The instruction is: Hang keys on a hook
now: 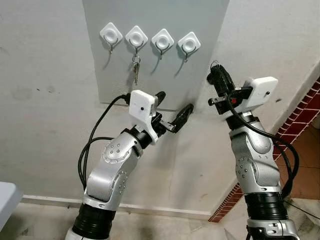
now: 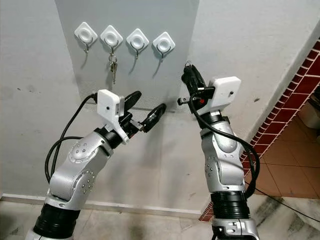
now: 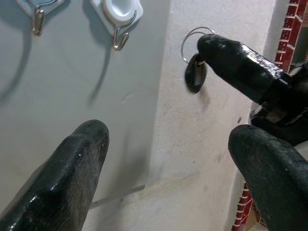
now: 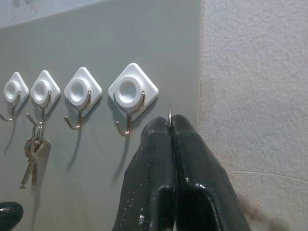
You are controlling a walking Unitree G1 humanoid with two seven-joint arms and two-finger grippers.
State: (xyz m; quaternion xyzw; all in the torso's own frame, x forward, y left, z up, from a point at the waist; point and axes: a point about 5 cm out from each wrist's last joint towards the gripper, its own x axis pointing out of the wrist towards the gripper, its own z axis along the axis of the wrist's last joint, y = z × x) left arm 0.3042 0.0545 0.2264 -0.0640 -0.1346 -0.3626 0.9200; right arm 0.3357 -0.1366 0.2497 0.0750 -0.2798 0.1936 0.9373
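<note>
Four white diamond-shaped hooks sit in a row on a grey wall panel [image 1: 165,80]. A bunch of keys [image 1: 136,68] hangs from the second hook from the left [image 1: 136,38]. My right gripper [image 1: 216,75] is shut on a wire key ring [image 4: 170,113] with a dark key [image 3: 195,74]. It is raised just right of and a little below the rightmost hook [image 1: 189,44], whose metal hook [image 4: 126,126] hangs bare. My left gripper [image 1: 175,101] stands open below the panel's lower edge with nothing between its fingers.
The panel is fixed to a pale plaster wall. A red brick strip [image 1: 300,115] runs down the corner on the right, with tiled floor beyond it. A white object's corner [image 1: 7,200] shows at the lower left.
</note>
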